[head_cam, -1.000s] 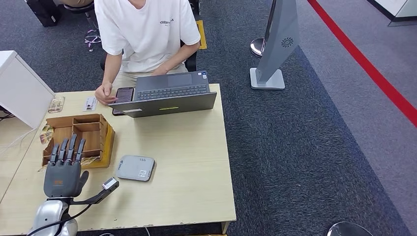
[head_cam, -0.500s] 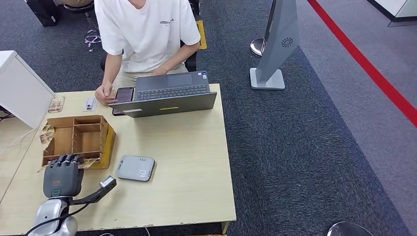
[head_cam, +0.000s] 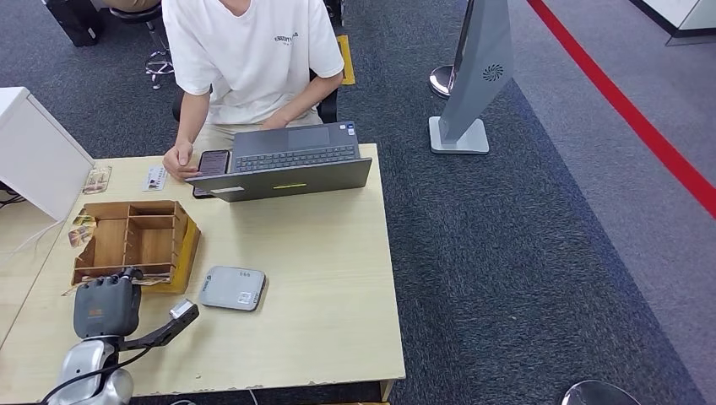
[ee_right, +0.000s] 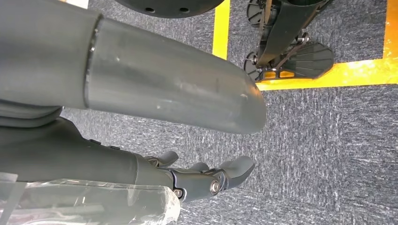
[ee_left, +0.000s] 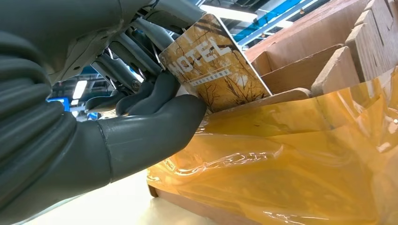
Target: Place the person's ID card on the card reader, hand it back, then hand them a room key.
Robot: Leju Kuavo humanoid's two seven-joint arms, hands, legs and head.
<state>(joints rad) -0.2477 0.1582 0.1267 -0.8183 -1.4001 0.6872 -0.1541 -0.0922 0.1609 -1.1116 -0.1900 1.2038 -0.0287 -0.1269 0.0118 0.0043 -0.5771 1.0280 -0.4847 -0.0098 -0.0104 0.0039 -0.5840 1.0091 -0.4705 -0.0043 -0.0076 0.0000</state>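
Note:
My left hand (head_cam: 107, 305) is at the near edge of the wooden organiser box (head_cam: 135, 236), fingers curled down into its front slot. In the left wrist view the hand (ee_left: 94, 126) pinches a brown room key card (ee_left: 213, 65) printed "HOTEL" between thumb and fingers, the card partly up out of the box (ee_left: 328, 42). The grey card reader (head_cam: 233, 288) lies flat just right of the box with nothing on it. A pale card (head_cam: 154, 177) lies at the far edge beside the person's hand (head_cam: 180, 160). My right hand (ee_right: 117, 159) hangs over the carpet, fingers loose and holding nothing.
The person sits across the table behind an open laptop (head_cam: 283, 164), with a phone (head_cam: 213, 162) beside it. A white box (head_cam: 34, 152) stands at the far left, and a patterned card (head_cam: 97, 179) lies near it. Yellow film (ee_left: 300, 159) wraps the organiser's front.
My left hand's fingers, stretched out over the box a second ago, have curled down into the front slot and closed on the key card. The person and the reader are unchanged.

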